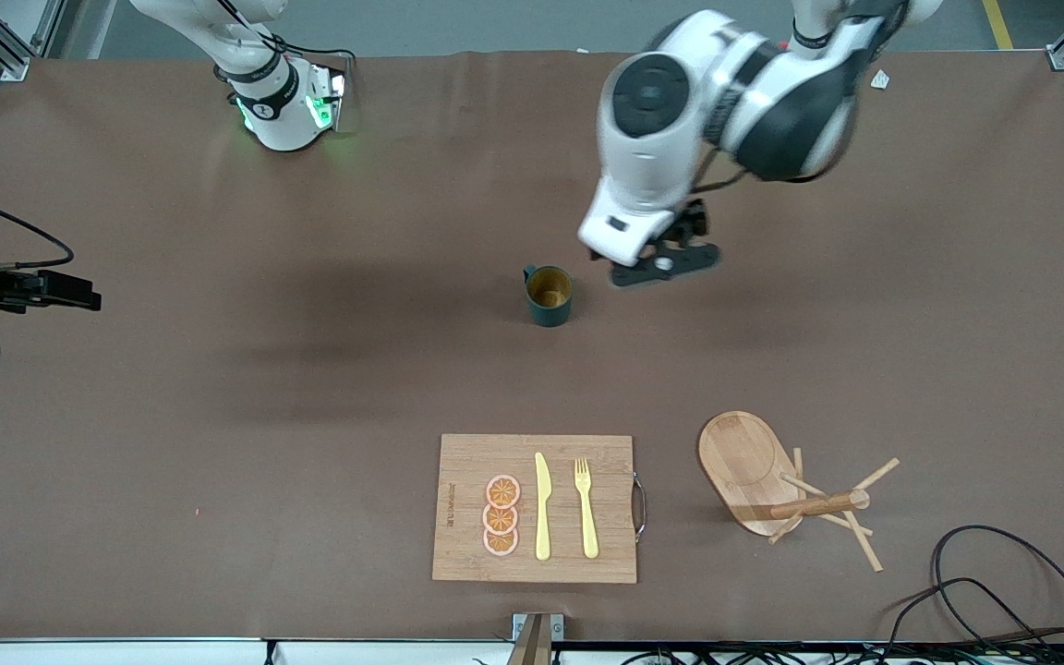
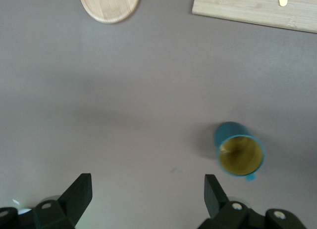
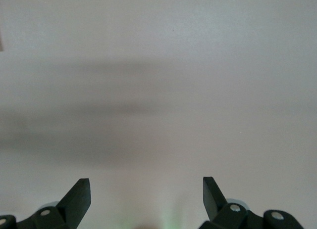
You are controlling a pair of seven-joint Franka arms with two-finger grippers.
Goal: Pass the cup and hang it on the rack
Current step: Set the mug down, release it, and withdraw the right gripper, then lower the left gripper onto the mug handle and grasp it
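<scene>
The dark teal cup (image 1: 549, 296) with a yellowish inside stands upright mid-table, its small handle toward the right arm's end. My left gripper (image 1: 666, 266) hangs open just beside it, toward the left arm's end, holding nothing. In the left wrist view the cup (image 2: 240, 152) lies outside the open left gripper (image 2: 148, 187). The wooden rack (image 1: 746, 466), nearer the front camera, shows its oval base, post and thin pegs. My right gripper (image 1: 292, 120) waits over bare table near its base; in the right wrist view the right gripper (image 3: 146, 189) is open and empty.
A wooden cutting board (image 1: 467, 457) with three orange slices, a yellow knife and a yellow fork lies beside the rack, near the front edge. Black cables (image 1: 1003, 591) curl at the front corner by the left arm's end. My black right gripper sticks in at the right arm's end.
</scene>
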